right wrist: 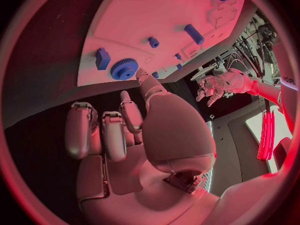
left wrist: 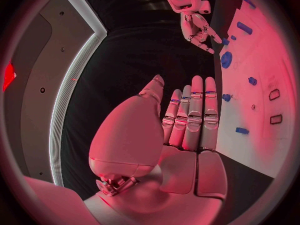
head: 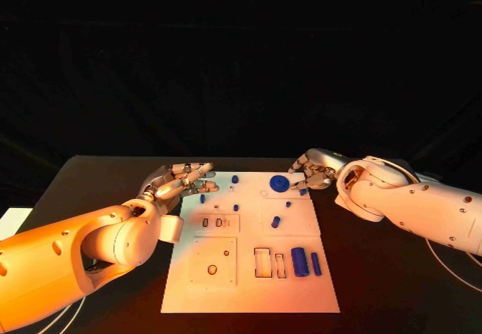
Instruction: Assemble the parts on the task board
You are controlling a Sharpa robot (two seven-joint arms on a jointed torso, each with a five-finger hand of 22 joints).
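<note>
- The task board (head: 251, 285) is seen lying flat in the middle of the black counter (head: 100, 181), with both hands at its far end.
- Several blue parts are left loose on the board: a large cylinder (head: 299, 261) and a slimmer bar (head: 315, 263) lie beside empty rectangular slots (head: 263, 263) near the front.
- A blue gear (head: 279, 183) sits near the far edge, and small pegs (head: 275, 222) are scattered across the middle; whether any is already seated cannot be told.
- The left hand (head: 184, 182) is held over the board's far left edge, fingers (left wrist: 195, 110) straight and together, nothing gripped.
- The right hand (head: 313, 172) is poised just beside the gear, fingers (right wrist: 103, 135) curled but holding nothing.
- The assembly is judged to be at an early stage, most of the placing remaining.
</note>
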